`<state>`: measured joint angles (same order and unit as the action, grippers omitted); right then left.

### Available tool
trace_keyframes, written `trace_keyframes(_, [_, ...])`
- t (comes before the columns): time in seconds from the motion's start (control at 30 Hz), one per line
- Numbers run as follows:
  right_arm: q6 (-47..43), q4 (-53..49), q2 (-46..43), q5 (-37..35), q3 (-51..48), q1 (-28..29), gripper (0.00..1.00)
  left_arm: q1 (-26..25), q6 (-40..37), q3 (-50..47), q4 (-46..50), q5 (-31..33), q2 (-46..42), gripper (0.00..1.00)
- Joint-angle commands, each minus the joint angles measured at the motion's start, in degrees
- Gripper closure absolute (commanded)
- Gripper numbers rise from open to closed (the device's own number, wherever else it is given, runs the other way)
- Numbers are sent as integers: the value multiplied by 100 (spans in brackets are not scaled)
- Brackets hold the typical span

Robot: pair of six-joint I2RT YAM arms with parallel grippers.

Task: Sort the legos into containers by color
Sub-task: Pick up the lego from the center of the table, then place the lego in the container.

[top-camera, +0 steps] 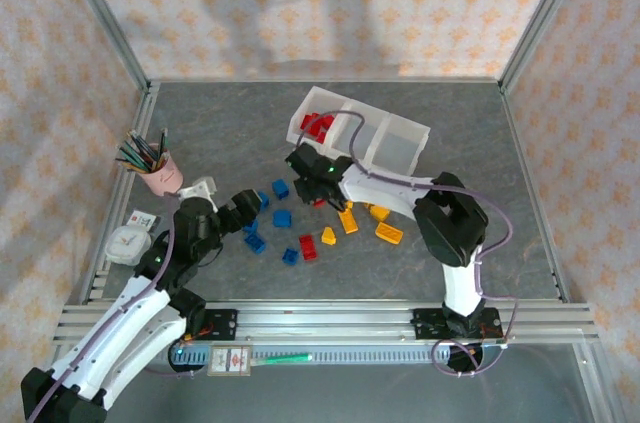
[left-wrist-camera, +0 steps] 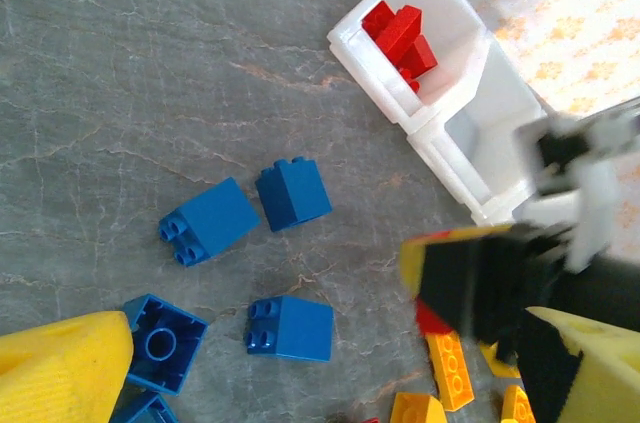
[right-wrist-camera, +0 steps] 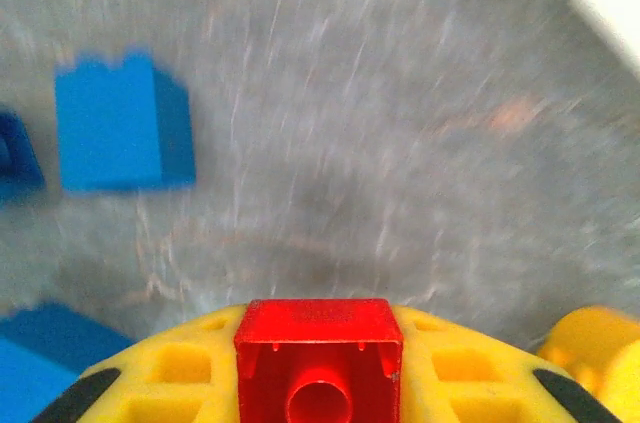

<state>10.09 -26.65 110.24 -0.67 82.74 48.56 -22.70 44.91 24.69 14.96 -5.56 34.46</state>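
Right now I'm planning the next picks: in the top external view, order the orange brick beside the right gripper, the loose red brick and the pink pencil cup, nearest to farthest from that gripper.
1. Orange brick: just toward the bases from the right gripper.
2. Loose red brick: farther toward the bases, slightly left.
3. Pink pencil cup: far left, near the wall.

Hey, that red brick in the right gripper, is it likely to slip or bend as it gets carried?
Probably stiff: the red brick looks like hard moulded plastic with crisp edges. Likely light, since its underside shows hollow. Its glossy faces might slip, though the right gripper is shut on flat sides.
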Motion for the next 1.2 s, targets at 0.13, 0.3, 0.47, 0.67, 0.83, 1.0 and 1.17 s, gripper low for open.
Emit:
trace_keyframes(0.13, [380, 547, 70, -205, 967, -705, 73, 66, -227, 499, -708, -76, 561, 1])
trace_keyframes(0.3, [604, 779, 494, -253, 1704, -1076, 73, 68, -269, 700, -1047, -50, 955, 1])
trace_keyframes(0.47, [741, 879, 1035, -341, 2377, -1342, 73, 64, -320, 881, -1303, -41, 1338, 1])
trace_keyframes(0.67, [767, 939, 1794, -342, 3221, -1562, 73, 64, -341, 1011, -1503, -59, 1654, 1])
trace_keyframes(0.83, [776, 671, 2549, -338, 4109, -1691, 68, 64, -333, 1002, -1613, -43, 1794, 1])
trace_keyframes(1.0, [634, 380, 2603, -296, 4509, -1700, 46, 64, -333, 1083, -1619, -147, 1815, 1])
trace_keyframes(1.17, [525, 476, 1870, -157, 3820, -1662, 37, 64, -335, 1135, -1594, -213, 1766, 1])
